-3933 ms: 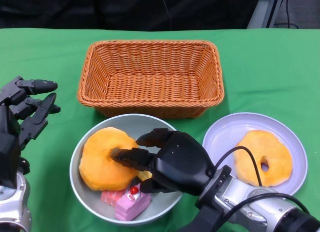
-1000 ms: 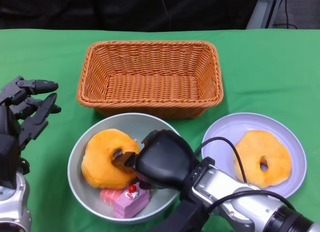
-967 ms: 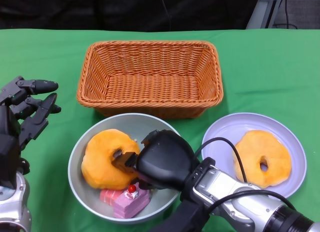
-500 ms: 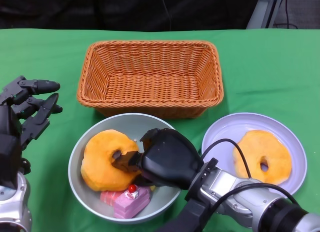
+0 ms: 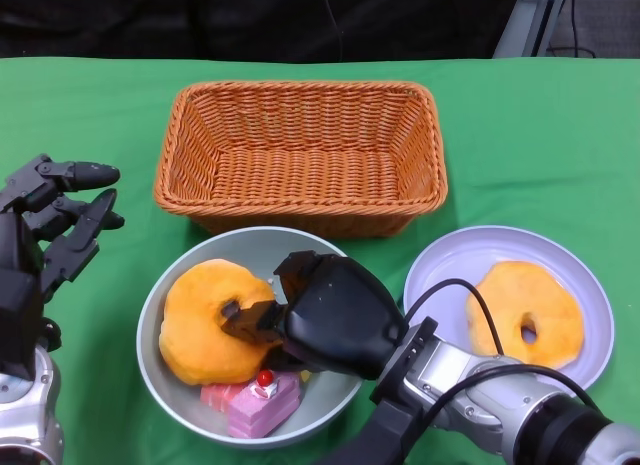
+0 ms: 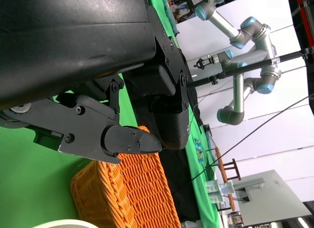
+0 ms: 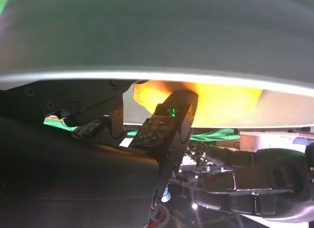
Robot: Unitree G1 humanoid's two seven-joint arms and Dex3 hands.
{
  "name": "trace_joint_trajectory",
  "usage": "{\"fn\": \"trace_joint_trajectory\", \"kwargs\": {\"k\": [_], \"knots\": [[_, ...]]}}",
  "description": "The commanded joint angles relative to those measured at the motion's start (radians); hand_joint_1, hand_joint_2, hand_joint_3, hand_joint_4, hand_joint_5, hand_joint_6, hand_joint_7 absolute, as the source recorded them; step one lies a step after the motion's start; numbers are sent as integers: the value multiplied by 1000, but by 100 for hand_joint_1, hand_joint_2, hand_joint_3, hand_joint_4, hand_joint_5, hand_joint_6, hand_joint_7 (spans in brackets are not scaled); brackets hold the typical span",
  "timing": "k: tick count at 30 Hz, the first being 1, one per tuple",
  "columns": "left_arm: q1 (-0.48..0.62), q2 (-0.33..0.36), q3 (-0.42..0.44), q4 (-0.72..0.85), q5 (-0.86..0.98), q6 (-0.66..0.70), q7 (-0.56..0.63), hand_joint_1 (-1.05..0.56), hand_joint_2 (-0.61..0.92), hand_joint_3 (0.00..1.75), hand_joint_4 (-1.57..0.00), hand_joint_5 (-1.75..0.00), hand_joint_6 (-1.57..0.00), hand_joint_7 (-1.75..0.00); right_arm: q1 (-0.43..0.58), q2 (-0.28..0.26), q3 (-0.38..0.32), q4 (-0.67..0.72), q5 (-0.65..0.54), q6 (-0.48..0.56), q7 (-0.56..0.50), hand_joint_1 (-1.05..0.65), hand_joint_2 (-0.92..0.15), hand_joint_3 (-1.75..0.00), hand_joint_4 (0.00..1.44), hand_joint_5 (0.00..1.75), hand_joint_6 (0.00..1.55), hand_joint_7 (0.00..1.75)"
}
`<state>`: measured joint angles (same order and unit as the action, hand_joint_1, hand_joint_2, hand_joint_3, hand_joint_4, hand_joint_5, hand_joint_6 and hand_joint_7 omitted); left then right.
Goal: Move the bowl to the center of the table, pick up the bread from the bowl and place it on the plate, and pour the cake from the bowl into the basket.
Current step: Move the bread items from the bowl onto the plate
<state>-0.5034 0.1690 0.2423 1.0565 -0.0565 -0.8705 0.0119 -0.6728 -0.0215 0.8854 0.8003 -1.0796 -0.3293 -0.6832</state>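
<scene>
Right hand [image 5: 320,320] is reaching into the bowl [image 5: 180,395] w/ fingers closing on the bread [image 5: 205,320], a fingertip sitting in the ring's centre hole and the others around its near edge; right wrist view is showing black fingers [image 7: 167,125] pressed up against orange bread [image 7: 221,98], so it's looking like a pinch, tho how firm I can't tell. Left hand [image 5: 45,240] is hovering left of the bowl, fingers apart, holding nothing.

The bowl is sitting just in front of the basket [image 5: 300,150], near mid-table. The bread is lying in the bowl's left half, tilted against the wall. The cake [image 5: 255,400], pink w/ a red cherry on top, is lying at the bowl's front, touching the bread's lower edge.

Handling, as a guess: bread is prob light, soft & squashy, surface not slippery; a grip thru the hole and over the rim is likely the best hold, since the flat top is giving nothing to catch. Squeezing hard is risking a dent. Cake looks small, light, loose, apt to tip or ride up as the bread is lifting.

Around: the plate [image 5: 450,265] is lying right of the bowl, just beside it, already carrying a second bread ring [image 5: 525,315] on its right part, leaving bare space on the side nearer the bowl. The bowl's wall & the forearm's black cable [image 5: 455,295] are sitting along the way to the plate
</scene>
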Motion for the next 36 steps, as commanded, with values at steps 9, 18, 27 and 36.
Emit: {"fn": "trace_joint_trajectory", "kwargs": {"k": [9, 18, 27, 36], "knots": [[-14, 24, 4, 9, 10, -12, 13, -21, 92, 27, -85, -119, -85, -84, -17, -14, -15, 8, 14, -48, -49, -38, -87, 0, 73, 126, 116, 2], [-17, 27, 8, 15, 8, -4, 16, -20, 92, 27, -83, -120, -86, -83, -2, -50, -41, -52, 19, -46, -44, -37, -87, 0, 71, 133, 117, 2], [-17, 34, 7, 21, 17, -9, 23, -20, 92, 28, -84, -120, -86, -83, 45, -137, -92, -191, 50, -96, -5, -29, -85, 0, 70, 142, 122, 5], [-20, 37, 12, 32, 5, -13, -2, -19, 92, 27, -84, -120, -86, -83, 98, -195, -152, -306, 75, -144, 5, -26, -81, 0, 71, 149, 105, 49]]}}
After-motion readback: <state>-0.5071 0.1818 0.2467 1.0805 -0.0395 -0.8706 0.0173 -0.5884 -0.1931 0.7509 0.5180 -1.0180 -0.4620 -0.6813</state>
